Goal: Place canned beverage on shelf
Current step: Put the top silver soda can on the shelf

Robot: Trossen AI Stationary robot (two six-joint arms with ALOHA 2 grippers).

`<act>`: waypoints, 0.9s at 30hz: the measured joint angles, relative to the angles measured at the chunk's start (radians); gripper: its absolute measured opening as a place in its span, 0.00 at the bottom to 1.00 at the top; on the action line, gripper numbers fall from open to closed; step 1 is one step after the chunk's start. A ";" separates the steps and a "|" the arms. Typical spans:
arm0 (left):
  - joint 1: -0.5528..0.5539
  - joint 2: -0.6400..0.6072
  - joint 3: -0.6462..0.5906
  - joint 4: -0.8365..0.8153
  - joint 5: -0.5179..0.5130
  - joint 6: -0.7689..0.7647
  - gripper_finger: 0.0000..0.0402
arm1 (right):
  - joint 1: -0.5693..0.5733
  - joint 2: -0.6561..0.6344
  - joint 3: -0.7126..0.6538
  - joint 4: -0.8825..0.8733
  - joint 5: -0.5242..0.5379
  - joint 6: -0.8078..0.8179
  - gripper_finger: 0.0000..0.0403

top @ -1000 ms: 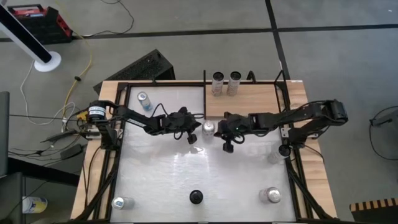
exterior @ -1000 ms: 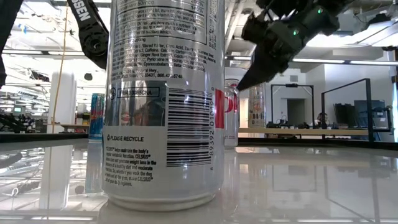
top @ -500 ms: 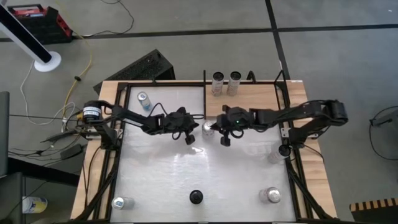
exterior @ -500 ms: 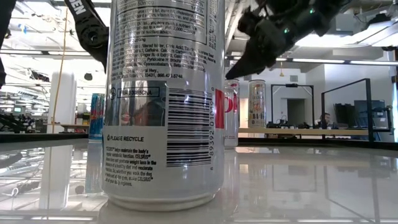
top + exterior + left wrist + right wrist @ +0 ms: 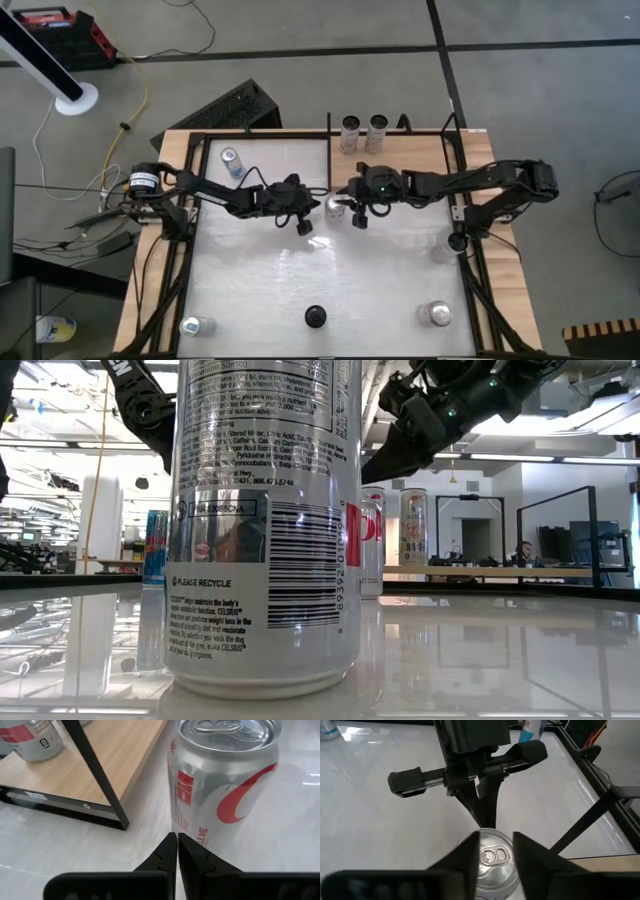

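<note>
An open-plan lab or office: grey concrete floor (image 5: 300, 60), trailing cables, ceiling strip lights (image 5: 560, 457), distant desks with monitors (image 5: 555, 545).

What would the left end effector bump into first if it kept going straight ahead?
Probably the silver and red can: the shut left end effector points at its base, right in front.

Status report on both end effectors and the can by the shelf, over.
Left end effector shut, tips beside the can. Right end effector partly open, fingers just above the can top. Can upright on the tabletop beside the shelf. Nothing blocking.
</note>
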 joint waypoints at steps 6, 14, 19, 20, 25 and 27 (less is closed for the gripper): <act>0.000 0.000 0.000 0.001 0.016 0.000 0.00 | -0.001 0.000 0.000 -0.004 0.000 0.007 0.62; 0.000 0.000 0.000 0.016 0.017 0.000 0.00 | -0.001 0.009 0.000 -0.011 0.000 0.008 0.85; 0.000 0.000 0.000 0.017 0.016 0.000 0.00 | -0.001 0.010 0.000 -0.014 0.001 0.009 0.88; 0.000 0.000 0.000 0.018 0.016 0.000 0.00 | -0.001 0.010 0.000 -0.014 0.000 0.010 0.88; 0.000 0.000 0.000 0.021 0.016 0.000 0.00 | -0.001 0.010 0.000 -0.016 0.001 0.011 0.88; 0.000 0.000 0.000 0.021 0.016 0.000 0.00 | -0.001 0.010 0.000 -0.016 0.001 0.011 0.88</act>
